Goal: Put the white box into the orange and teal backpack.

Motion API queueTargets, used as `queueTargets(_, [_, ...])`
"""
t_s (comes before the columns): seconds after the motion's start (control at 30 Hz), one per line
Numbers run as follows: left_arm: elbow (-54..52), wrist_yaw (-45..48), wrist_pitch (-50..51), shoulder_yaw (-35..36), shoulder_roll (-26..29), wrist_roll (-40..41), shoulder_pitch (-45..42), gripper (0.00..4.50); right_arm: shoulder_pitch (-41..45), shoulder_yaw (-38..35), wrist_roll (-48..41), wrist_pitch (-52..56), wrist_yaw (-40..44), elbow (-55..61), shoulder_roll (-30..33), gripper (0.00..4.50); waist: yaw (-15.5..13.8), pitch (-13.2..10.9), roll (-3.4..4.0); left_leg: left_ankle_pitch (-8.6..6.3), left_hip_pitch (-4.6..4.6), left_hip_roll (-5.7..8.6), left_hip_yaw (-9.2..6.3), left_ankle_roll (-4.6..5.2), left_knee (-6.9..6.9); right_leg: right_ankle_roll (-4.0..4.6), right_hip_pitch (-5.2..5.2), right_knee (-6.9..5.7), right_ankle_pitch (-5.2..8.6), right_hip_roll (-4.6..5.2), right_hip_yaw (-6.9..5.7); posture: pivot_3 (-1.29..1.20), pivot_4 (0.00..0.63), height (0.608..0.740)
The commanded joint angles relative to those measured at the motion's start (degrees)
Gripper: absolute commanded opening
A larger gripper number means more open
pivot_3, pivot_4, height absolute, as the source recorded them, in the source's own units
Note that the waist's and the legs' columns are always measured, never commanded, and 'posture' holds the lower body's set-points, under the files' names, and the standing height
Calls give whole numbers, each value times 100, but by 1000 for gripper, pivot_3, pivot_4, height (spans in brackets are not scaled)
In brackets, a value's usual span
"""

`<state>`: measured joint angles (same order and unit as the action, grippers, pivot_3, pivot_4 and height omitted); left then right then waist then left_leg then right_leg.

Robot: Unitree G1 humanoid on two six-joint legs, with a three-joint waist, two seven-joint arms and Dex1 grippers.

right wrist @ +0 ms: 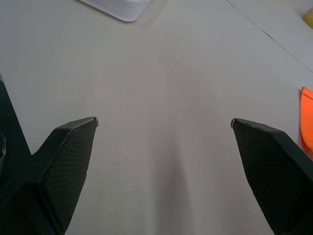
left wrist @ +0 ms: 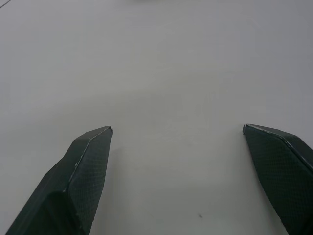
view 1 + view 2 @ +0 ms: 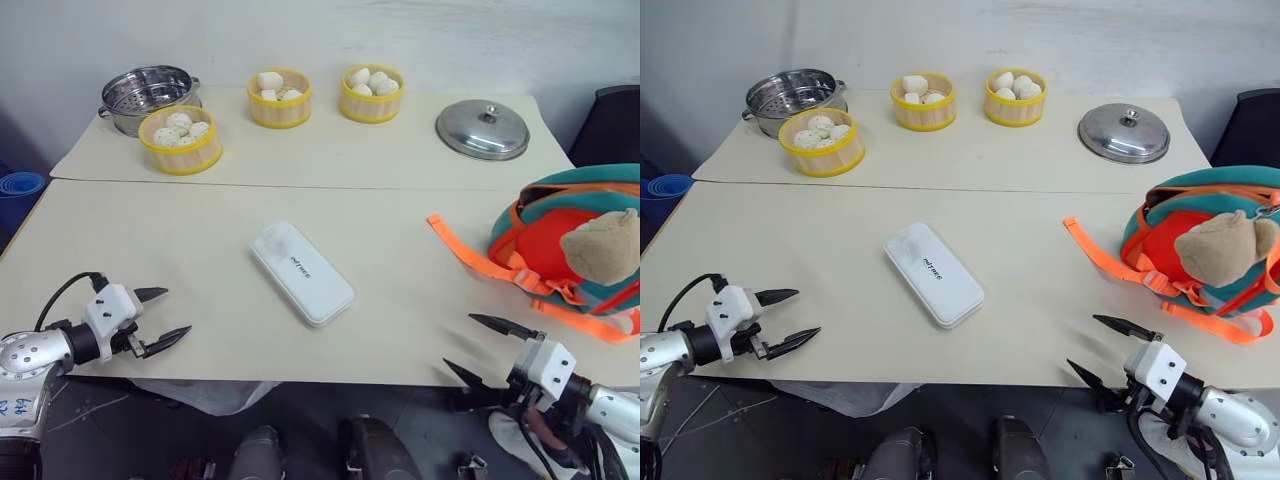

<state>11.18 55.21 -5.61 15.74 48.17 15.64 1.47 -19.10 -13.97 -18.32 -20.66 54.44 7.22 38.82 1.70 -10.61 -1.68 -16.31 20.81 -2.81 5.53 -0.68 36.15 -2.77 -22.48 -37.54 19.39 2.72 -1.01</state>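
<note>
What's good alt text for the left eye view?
A white box lies flat mid-table, between two open, empty grippers, left and right, at the near edge. An orange and teal backpack with a plush toy sits at right. At the back stand three yellow steamer baskets of buns, a metal pot and a lid.

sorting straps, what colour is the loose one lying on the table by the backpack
Bright orange strap, clearest in the left eye view.
</note>
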Motion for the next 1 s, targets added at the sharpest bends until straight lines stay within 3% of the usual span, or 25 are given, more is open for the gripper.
queueTargets(0.03, [-326, 102, 173, 94, 61, 181, 8, 4500, -7, -44, -154, 67, 72, 258, 80, 4480, 1, 0, 0, 0, 0, 0, 0, 0, 0, 0, 0, 0, 0, 0, 0, 0, 150, 740])
queueTargets(0.23, [-942, 94, 1125, -11, 50, 568, -389, 4500, 137, 527, -733, 1206, 198, 1238, 114, 4480, -6, 0, 0, 0, 3, -1, -3, 0, 2, 0, -1, -2, 0, 0, -1, 0, 150, 740])
queueTargets(0.27, [-915, -20, 1241, -80, 8, 525, -631, 4313, 170, 671, -800, 1415, 235, 1438, 146, 4307, -9, 0, 0, 1, 3, -1, -4, -1, 3, 0, -2, -4, 0, 0, -2, 0, 150, 740])
queueTargets(0.43, [67, -594, 1560, -766, -507, -26, -2541, 2978, 897, 1536, -406, 2307, 198, 1796, 250, 2899, -49, 3, -6, 4, 21, 2, -11, 2, 28, -8, -4, -9, -4, -2, -6, 0, 150, 740])
queueTargets(0.53, [1554, -1001, 1061, -1254, -991, -696, -3801, 2040, 1609, 2126, 145, 2520, 110, 1471, 86, 1850, -50, 5, -9, 1, 39, 8, -10, 6, 50, -17, -11, -8, -10, -8, -8, 0, 150, 740])
queueTargets(0.7, [3518, -1211, 39, -1625, -1638, -1218, -5008, 544, 2244, 2685, 534, 2630, 9, 1203, -264, 152, -5, 2, -12, -11, 61, 0, 2, -7, 94, -23, -26, -17, -7, -20, -5, 0, 150, 740])
queueTargets(0.77, [4117, -1310, -326, -1697, -1860, -1363, -5285, 45, 2505, 2922, 826, 2429, -13, 985, -430, 0, -6, 0, -16, -12, 68, 0, 6, -12, 104, -25, -31, -18, -6, -20, -5, 0, 150, 740])
queueTargets(1.0, [4603, -706, -746, -1598, -2085, -1225, -5404, 45, 3017, 3151, 1298, 2323, -485, 503, -1047, 0, -17, -1, -18, -10, 70, -1, 7, -15, 116, -29, -34, -30, -5, -18, -5, 0, 150, 740])
